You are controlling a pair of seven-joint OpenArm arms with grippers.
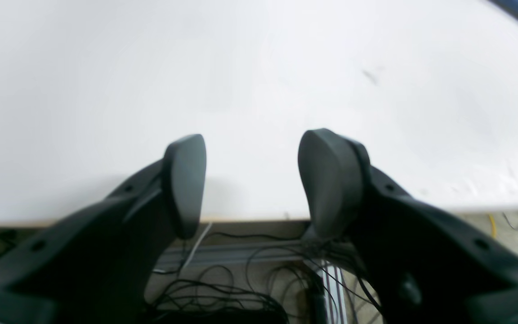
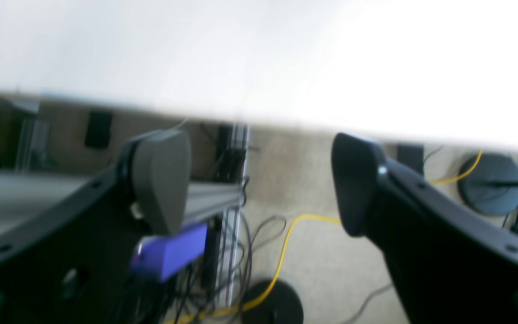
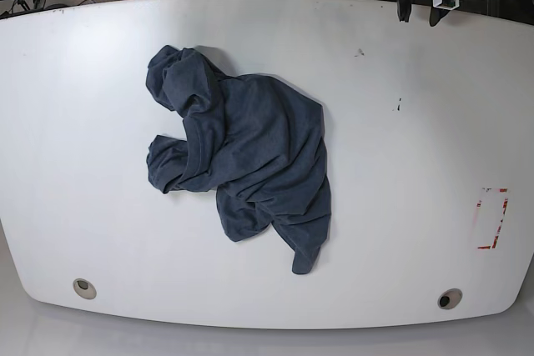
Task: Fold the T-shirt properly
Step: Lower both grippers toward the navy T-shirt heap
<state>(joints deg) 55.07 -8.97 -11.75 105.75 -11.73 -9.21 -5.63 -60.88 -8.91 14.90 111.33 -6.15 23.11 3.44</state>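
From the base view I'm looking down on a big white table [image 3: 400,164] with rounded corners, and the T-shirt [image 3: 246,152] lies crumpled in a heap left of its middle, dark slate-blue, bunched into folds with one narrow end trailing toward the near edge; no lettering shows from here. The bare tabletop carries a few small dark specks [image 3: 398,106] on its right half, a red-outlined marking [image 3: 492,218] near the right edge, and two round grommet holes, one at the near left corner [image 3: 83,287] and one at the near right [image 3: 448,298]. Both arms sit at the far edge, well apart from the shirt. My left gripper [image 1: 250,180] hangs over the table's edge with its jaws half open and nothing between them; a sliver of dark blue cloth just catches the top right corner of that wrist view. My right gripper [image 2: 259,189] is spread wide and empty, out beyond the table's edge over the floor. Below it I see beige carpet [image 2: 331,270], a yellow cable [image 2: 281,256] snaking past a round black stand base [image 2: 277,306], a tangle of black wires [image 1: 223,292], aluminium frame rails, and a blurred purple object [image 2: 169,254] beside one finger.
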